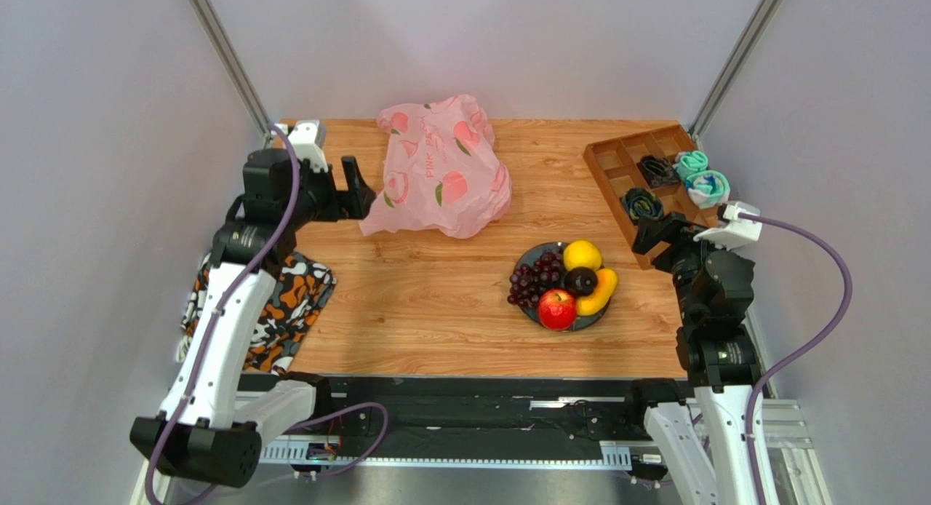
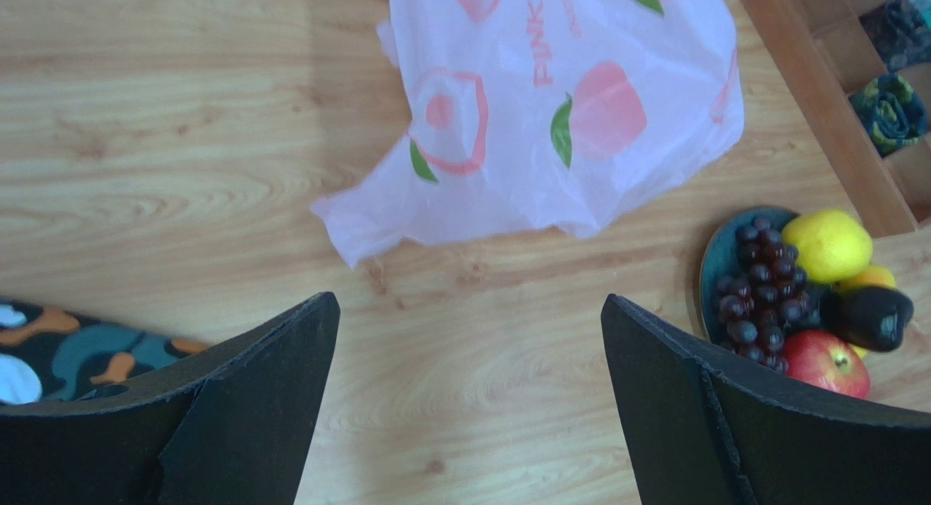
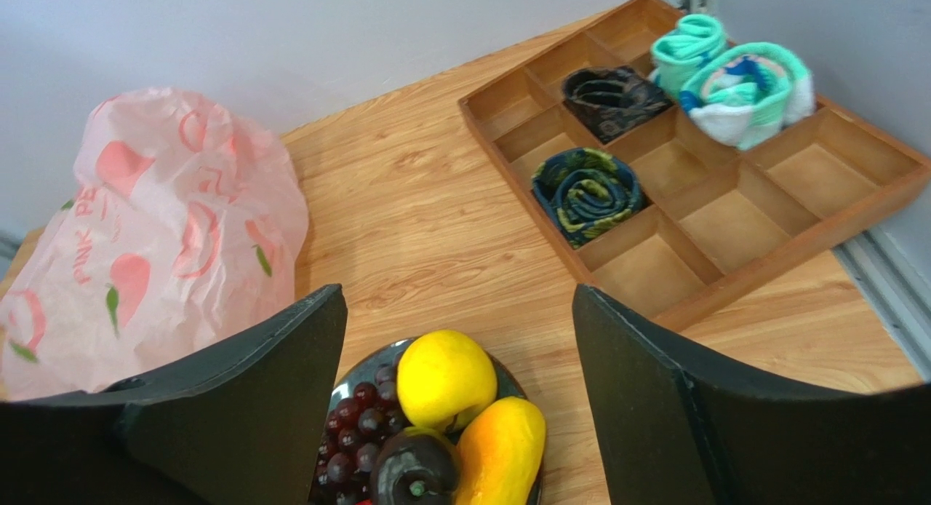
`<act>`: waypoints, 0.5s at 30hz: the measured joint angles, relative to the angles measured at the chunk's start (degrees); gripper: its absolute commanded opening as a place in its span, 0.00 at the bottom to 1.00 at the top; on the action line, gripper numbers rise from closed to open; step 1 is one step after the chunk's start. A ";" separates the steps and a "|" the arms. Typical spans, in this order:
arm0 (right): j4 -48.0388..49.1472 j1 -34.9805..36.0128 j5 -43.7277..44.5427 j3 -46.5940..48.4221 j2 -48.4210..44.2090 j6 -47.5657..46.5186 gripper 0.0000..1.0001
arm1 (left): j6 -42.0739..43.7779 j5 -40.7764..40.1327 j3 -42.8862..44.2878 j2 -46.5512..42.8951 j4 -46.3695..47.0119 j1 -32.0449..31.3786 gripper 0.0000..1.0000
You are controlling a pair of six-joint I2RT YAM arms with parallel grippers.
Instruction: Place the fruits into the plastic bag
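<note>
Black 2-finger left gripper (image 2: pixel 470 303) gapes wide, empty, nr crinkly pink peach-print plastic bag (image 1: pixel 443 167). Right gripper (image 3: pixel 459 298) also wide, empty, by dark round plate (image 2: pixel 710 267) w/ red apple (image 1: pixel 556 307), yellow citrus (image 1: pixel 582 254), yellow banana (image 1: pixel 601 292), dark plum (image 1: pixel 579 280), purple grapes (image 1: pixel 535 278).

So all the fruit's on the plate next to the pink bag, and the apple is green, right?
No: the apple is red, not green, as the top view shows. All the fruit is on the plate next to the pink bag.

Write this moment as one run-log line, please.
left tool open, near plastic bag | right tool open, near fruits | fruits all on plate
</note>
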 measured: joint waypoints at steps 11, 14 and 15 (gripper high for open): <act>0.55 0.13 -11.34 1.55 4.57 1.70 0.77 | 1.07 -1.99 13.92 21.90 1.01 1.14 0.96; 0.72 0.59 -12.81 1.55 4.57 1.97 0.77 | 0.66 -0.83 13.90 26.36 1.53 1.18 0.95; 0.76 0.74 -13.14 1.55 4.70 1.99 0.77 | 0.42 0.04 13.90 27.47 1.99 1.18 0.95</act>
